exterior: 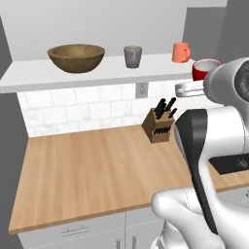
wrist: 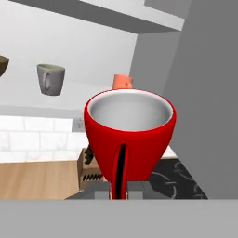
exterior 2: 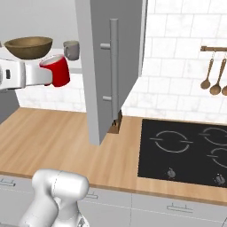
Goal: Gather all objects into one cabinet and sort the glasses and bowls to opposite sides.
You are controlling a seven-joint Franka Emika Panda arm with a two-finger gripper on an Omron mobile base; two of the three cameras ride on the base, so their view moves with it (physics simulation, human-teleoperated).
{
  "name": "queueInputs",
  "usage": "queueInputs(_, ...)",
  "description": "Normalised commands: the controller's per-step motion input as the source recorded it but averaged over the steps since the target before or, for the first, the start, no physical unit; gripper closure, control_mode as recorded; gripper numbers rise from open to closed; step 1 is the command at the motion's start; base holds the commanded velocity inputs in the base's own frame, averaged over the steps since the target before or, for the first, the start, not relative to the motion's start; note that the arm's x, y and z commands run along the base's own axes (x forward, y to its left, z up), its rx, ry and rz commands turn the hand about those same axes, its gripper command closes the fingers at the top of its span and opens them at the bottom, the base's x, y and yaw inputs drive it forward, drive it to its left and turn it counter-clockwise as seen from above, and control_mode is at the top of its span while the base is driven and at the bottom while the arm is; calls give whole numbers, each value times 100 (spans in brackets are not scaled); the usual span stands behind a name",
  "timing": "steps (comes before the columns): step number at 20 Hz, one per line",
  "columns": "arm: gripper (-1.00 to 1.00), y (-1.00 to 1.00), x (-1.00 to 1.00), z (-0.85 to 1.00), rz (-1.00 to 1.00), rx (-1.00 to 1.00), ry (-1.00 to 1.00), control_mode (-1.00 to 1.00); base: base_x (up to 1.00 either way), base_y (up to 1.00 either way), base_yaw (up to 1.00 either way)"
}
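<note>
On the white shelf board point(exterior: 29, 80) of the cabinet stand the wide brown wooden bowl point(exterior: 76, 57) at the left, the grey cup point(exterior: 132, 56) in the middle and the orange mug point(exterior: 181, 52) to the right. The red cup point(wrist: 129, 135) hangs upright in the air just off the shelf's right end, with my gripper point(wrist: 119, 190) shut on its handle. The right base view shows the red cup point(exterior 2: 56, 71) in front of the bowl point(exterior 2: 29, 46) and the grey cup point(exterior 2: 71, 49). The cabinet's grey door point(exterior 2: 95, 88) stands open, edge-on, to the right of the cup.
A knife block point(exterior: 159, 124) stands on the wooden counter point(exterior: 82, 165) against the tiled wall under the shelf. A black cooktop point(exterior 2: 181, 153) lies to the right, with wooden spoons point(exterior 2: 213, 75) hanging above it. The door's long bar handle point(exterior 2: 114, 66) juts out near the cup.
</note>
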Motion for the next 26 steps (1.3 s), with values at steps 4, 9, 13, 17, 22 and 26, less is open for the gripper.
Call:
queueInputs(4,100,0,0,35,0,1,0,-100,0,0,0)
queueInputs(9,100,0,10,12,0,8,2,-100,0,0,0)
queueInputs(13,100,0,24,0,0,4,0,-100,0,0,0)
queueInputs(17,100,0,53,-15,4,3,-1,-100,0,0,0)
queueInputs(22,100,-11,58,-16,7,3,-1,-100,0,0,0)
queueInputs(26,100,-5,46,-5,2,0,-1,-100,0,0,0)
